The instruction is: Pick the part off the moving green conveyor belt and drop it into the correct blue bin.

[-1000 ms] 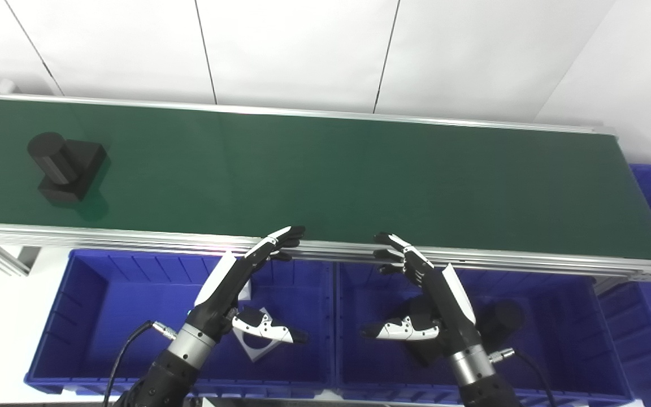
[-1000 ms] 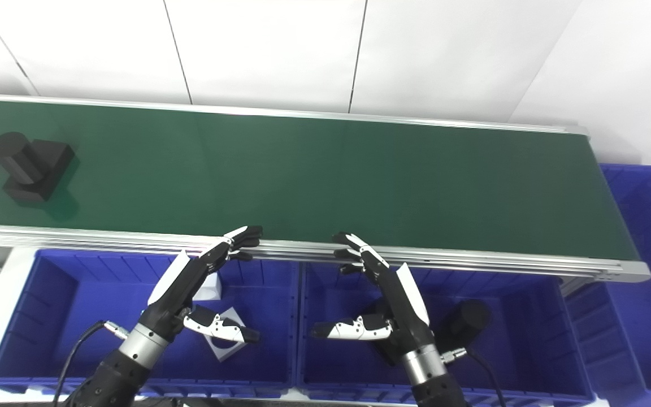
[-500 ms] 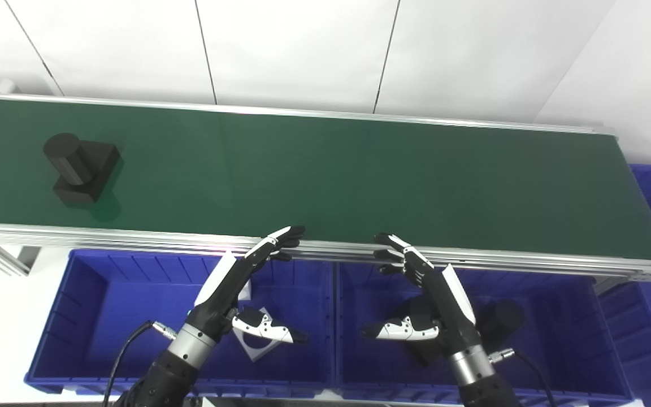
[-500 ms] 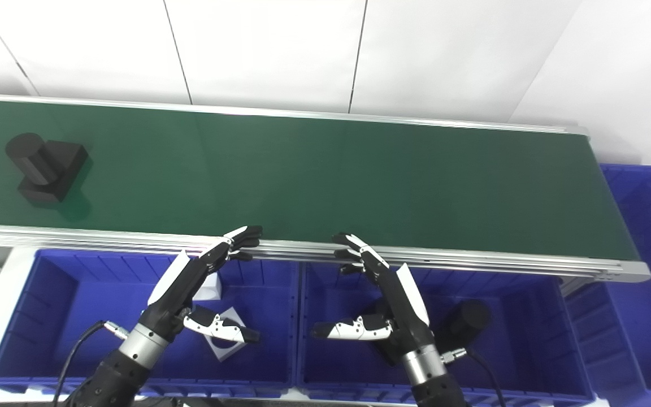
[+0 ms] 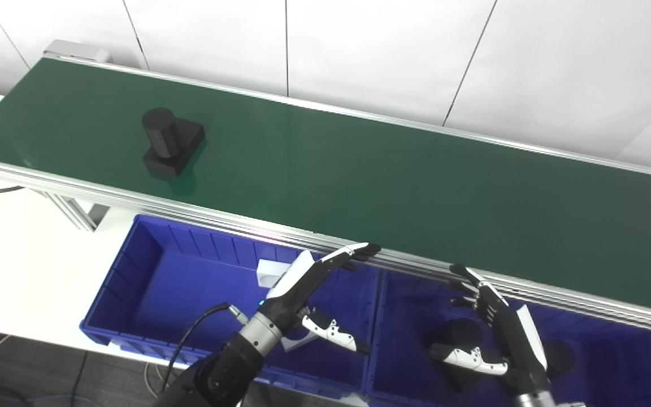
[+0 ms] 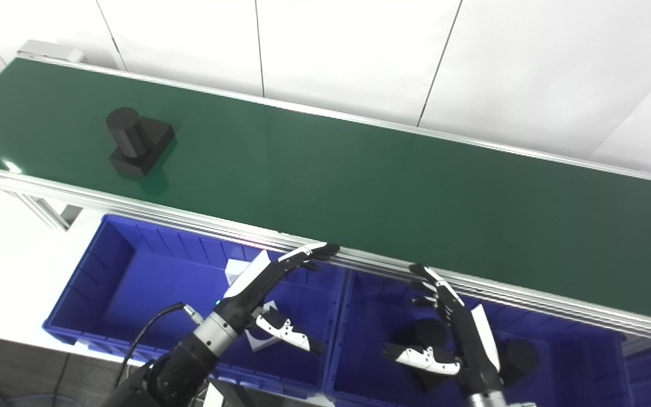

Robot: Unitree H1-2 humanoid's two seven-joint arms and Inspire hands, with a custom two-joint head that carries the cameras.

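The part (image 5: 170,141) is black, a short cylinder standing on a square block. It rides on the left stretch of the green conveyor belt (image 5: 387,175), far from both hands. My left hand (image 5: 314,282) is open above the left blue bin (image 5: 127,265), fingertips close to the belt's near rail, holding nothing. My right hand (image 5: 498,328) is open too, hovering over the right blue bin (image 5: 602,345) just below the rail.
The left bin holds white pieces: a small block (image 5: 269,271) and a flat plate with a hole (image 6: 260,333). Black cylindrical parts (image 5: 455,333) lie in the right bin. An aluminium rail (image 5: 190,212) edges the belt. A white tabletop lies left of the bins.
The whole picture has shifted, so the camera moved. The black part has ridden a little to the right along the belt. Both hands keep the same open pose.
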